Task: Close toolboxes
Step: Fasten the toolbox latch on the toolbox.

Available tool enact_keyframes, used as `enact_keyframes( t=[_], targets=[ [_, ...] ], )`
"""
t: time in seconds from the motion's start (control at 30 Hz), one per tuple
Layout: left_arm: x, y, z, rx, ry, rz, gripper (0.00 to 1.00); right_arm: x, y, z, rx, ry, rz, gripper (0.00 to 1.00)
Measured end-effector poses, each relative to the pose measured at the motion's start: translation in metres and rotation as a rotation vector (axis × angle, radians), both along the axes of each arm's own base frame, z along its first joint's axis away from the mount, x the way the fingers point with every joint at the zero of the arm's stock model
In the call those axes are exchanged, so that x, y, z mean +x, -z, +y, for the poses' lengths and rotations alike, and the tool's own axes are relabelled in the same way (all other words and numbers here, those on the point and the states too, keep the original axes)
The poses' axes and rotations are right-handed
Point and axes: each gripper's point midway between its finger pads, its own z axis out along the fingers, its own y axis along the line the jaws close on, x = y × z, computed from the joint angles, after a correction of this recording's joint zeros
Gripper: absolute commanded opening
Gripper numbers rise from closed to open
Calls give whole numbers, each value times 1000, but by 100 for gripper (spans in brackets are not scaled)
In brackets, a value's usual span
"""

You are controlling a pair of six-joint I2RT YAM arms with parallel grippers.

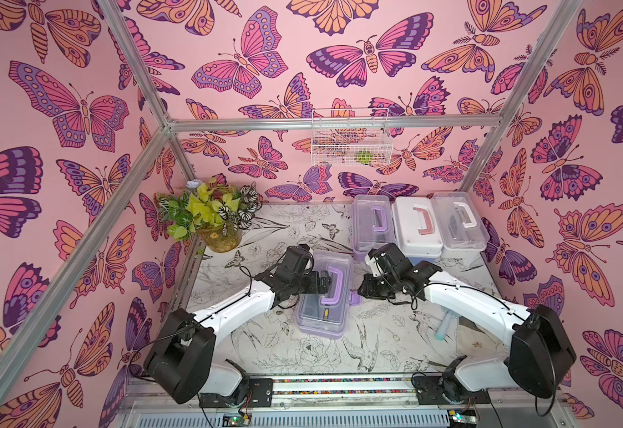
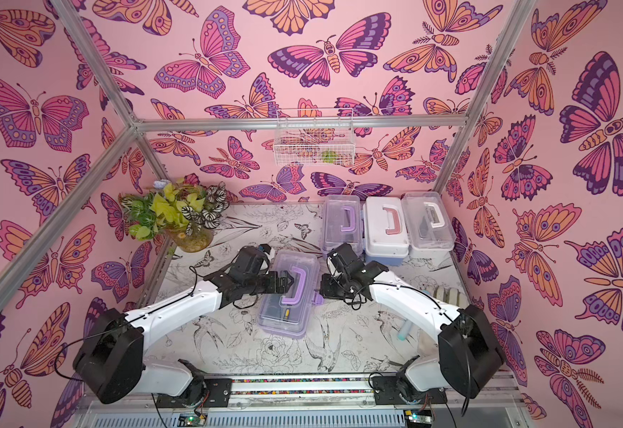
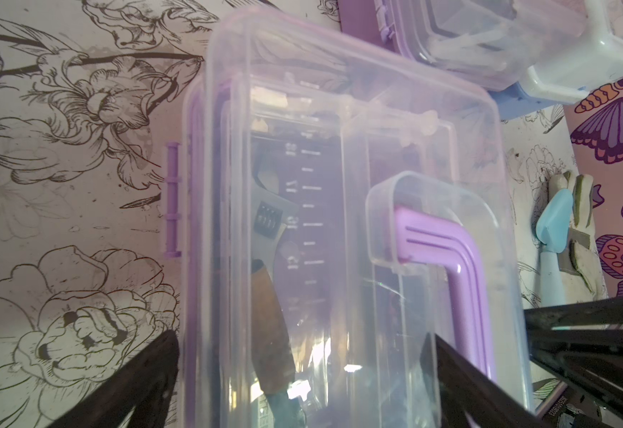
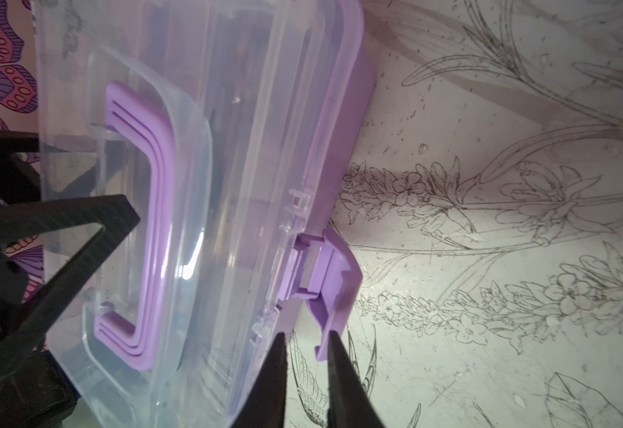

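**Claws at work on the front lilac toolbox**

Front lilac toolbox [image 1: 321, 315] sits mid-table [image 1: 376, 344], clear lid down, and both arms are on it! The left claw [image 1: 323, 283] is spread wide above the lid, one finger beside the lilac handle [image 1: 332, 285], gripping nothing. Through the lid in the left wrist view, an adjustable wrench [image 3: 269, 229] lies inside.

Over on the opposite long side of that box, the right claw [image 4: 307, 333] is drawn in narrow at the lilac latch [image 4: 325, 274]. The flap stands out from the box wall, not pressed flat, and its tip sits between the two black fingers [image 4: 339, 370]. Whether they actually pinch it, I cannot tell.

Behind the front box, three more toolboxes stand side by side: another lilac one [image 1: 371, 222] nearest, then the white-lidded one with the pink handle [image 1: 417, 226], then the white one with a clear lid [image 1: 458, 222] farthest out.
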Motion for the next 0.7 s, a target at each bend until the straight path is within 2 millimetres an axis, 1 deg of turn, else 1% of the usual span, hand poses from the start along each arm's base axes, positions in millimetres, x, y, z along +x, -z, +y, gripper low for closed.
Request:
enact_keyframes(
  t=[0.07, 0.1, 0.2, 0.27, 0.37, 0.43, 0.53, 0.7],
  targets=[
    [0, 0, 0, 0, 0, 0, 99, -1, 2, -3, -17, 3, 6, 37],
    [0, 0, 0, 1, -1, 0, 99, -1, 3, -3, -24, 2, 13, 38],
    [0, 0, 1, 3, -2, 0, 99, -1, 14, -2, -40, -1, 44, 39],
    [0, 0, 1, 3, -2, -1, 99, -2, 25, 0, -52, -4, 74, 38],
    [0, 0, 1, 3, -3, -1, 99, -2, 39, 4, -63, -13, 108, 35],
    [0, 0, 1, 2, -3, -1, 99, -4, 45, 7, -65, -20, 124, 33],
    [0, 0, 1, 3, -3, -1, 99, -3, 49, 10, -61, -26, 130, 29],
    [0, 0, 1, 3, -2, -1, 99, -3, 49, 11, -60, -28, 131, 20]
  ],
)
